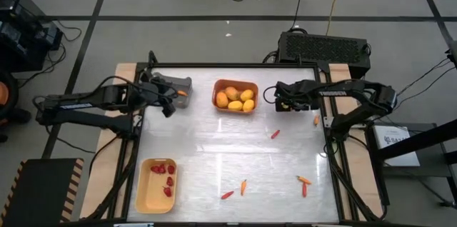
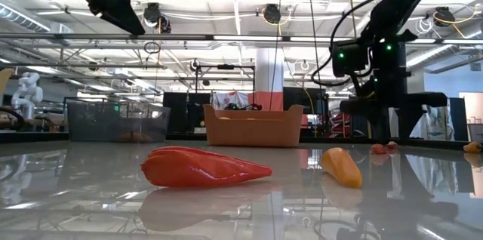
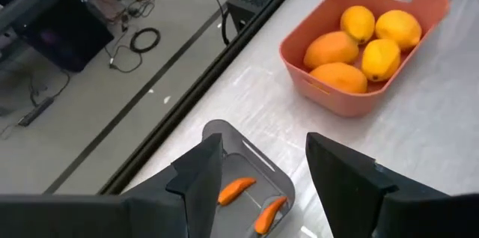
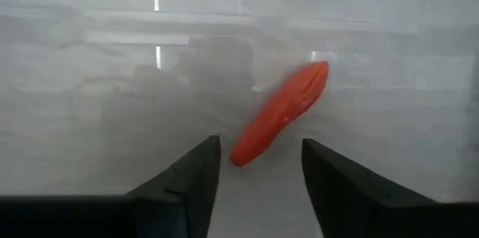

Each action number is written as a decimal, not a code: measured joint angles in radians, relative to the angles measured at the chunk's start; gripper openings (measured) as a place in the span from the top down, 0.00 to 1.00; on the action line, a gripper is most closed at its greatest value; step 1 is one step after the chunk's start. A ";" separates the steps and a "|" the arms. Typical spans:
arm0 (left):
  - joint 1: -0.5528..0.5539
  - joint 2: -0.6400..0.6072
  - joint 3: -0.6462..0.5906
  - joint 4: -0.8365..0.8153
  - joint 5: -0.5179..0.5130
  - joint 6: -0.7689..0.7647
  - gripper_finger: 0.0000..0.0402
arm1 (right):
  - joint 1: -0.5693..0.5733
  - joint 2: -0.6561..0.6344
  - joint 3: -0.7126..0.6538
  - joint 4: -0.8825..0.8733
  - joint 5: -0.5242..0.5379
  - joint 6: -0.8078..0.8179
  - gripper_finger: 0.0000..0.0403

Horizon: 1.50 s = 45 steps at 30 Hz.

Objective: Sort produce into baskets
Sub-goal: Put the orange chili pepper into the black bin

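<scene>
The orange basket (image 1: 235, 96) at the far middle holds several yellow-orange fruits (image 3: 359, 43). Two orange sticks (image 3: 251, 202) lie in the grey basket (image 1: 176, 84) at the far left, and my left gripper (image 3: 262, 156) hangs open above it, holding nothing. The pale yellow basket (image 1: 157, 185) at the near left holds several red berries (image 1: 165, 172). My right gripper (image 4: 258, 152) points down at the table, just right of the orange basket, and is open. An orange-red stick (image 4: 281, 114) lies flat on the table with its near end between the fingertips, apart from both.
More sticks lie loose on the table: two near the front middle (image 1: 235, 190), two at the front right (image 1: 303, 183), and one by the right edge (image 1: 316, 120). The table's middle is bare.
</scene>
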 joint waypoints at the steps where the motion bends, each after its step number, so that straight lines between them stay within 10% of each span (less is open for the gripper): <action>1: 0.000 0.000 0.000 0.000 0.004 0.000 0.50 | 0.000 0.001 -0.009 0.005 0.000 0.004 0.58; 12: 0.000 -0.002 0.000 0.047 0.027 -0.008 0.50 | 0.001 -0.006 -0.059 0.057 -0.001 -0.040 0.97; 28: -0.012 0.033 -0.002 0.174 0.253 -0.052 0.50 | 0.182 -0.210 -0.053 0.123 -0.109 -0.100 1.00; 36: -0.110 0.149 -0.211 0.784 0.497 -0.093 0.50 | 0.492 -0.281 -0.051 0.520 -0.079 -0.091 1.00; 45: -0.237 0.521 -0.349 1.596 0.516 -0.390 0.50 | 0.750 -0.201 -0.048 1.041 0.005 -0.174 1.00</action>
